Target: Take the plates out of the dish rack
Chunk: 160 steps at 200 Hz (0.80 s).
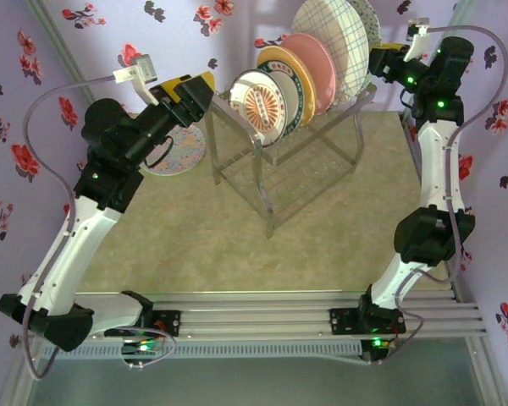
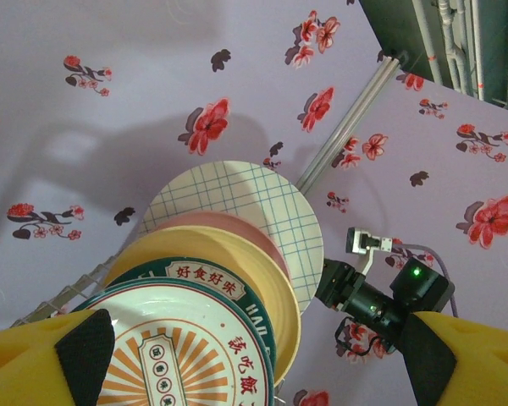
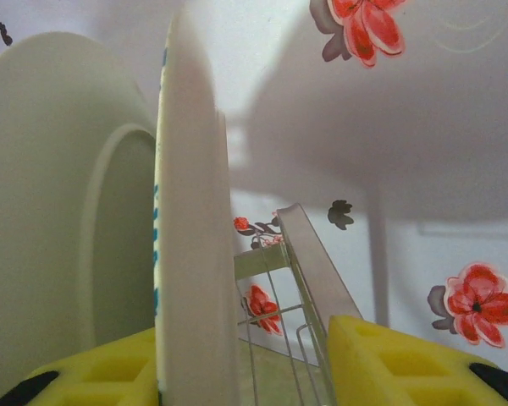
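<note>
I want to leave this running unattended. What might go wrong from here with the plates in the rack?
1. The right gripper straddles only the rim of one plate, with a gap at one finger; such a shallow edge grip may slip or tilt.
2. A neighbouring plate stands close beside it, so lifting could scrape it.
3. The left gripper hangs open near the sunburst plate; a bump might knock it over.
</note>
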Each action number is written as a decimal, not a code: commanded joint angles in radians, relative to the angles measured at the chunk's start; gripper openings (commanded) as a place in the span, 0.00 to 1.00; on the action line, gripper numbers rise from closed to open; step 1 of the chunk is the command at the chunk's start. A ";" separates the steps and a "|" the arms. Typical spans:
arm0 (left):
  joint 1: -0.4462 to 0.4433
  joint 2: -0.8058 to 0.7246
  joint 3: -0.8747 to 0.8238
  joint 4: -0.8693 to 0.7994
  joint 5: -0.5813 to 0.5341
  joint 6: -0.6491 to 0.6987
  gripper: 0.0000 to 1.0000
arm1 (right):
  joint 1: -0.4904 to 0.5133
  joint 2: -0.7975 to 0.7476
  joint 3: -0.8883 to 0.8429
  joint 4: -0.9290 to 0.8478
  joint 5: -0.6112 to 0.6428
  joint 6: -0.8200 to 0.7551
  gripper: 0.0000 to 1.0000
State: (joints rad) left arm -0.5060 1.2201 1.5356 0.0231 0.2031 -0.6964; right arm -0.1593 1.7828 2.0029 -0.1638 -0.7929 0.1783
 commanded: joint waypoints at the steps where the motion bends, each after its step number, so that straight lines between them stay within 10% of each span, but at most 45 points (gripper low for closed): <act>1: -0.011 0.005 0.038 0.035 0.010 0.018 0.90 | 0.011 0.018 0.025 -0.022 -0.005 -0.036 0.43; 160: -0.018 0.009 0.057 0.042 0.010 0.019 0.90 | 0.056 0.015 0.025 -0.049 0.008 -0.055 0.20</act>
State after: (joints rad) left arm -0.5125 1.2289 1.5570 0.0307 0.2031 -0.6964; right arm -0.1108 1.7962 2.0029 -0.2123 -0.7879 0.1421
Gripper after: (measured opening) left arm 0.901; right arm 0.214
